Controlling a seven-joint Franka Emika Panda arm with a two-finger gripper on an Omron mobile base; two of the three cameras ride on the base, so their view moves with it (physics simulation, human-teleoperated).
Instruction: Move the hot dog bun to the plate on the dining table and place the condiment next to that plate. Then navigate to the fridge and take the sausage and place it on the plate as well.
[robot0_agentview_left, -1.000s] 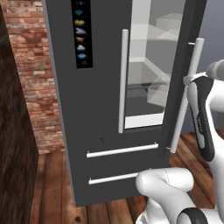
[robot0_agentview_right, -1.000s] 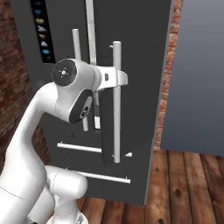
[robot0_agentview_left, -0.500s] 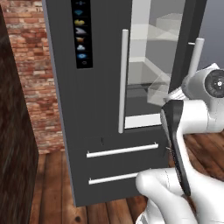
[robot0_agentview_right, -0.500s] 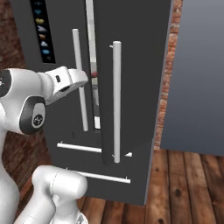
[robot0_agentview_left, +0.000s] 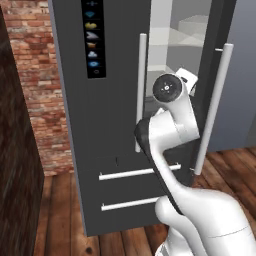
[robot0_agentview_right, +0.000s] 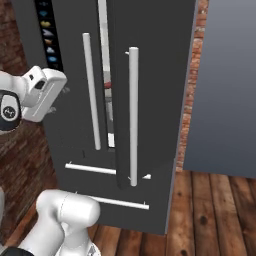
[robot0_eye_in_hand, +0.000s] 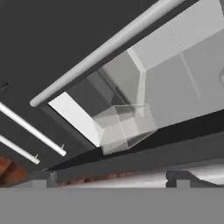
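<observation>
- The fridge (robot0_agentview_left: 115, 100) is stood before with its right door (robot0_agentview_right: 150, 90) swung partly open, so that the pale shelves inside can be reached.
- The claw (robot0_eye_in_hand: 111, 177) is held released, jaws spread wide and empty, and aimed at the gap.
- The sausage cannot be made out; it is presumably inside.
</observation>
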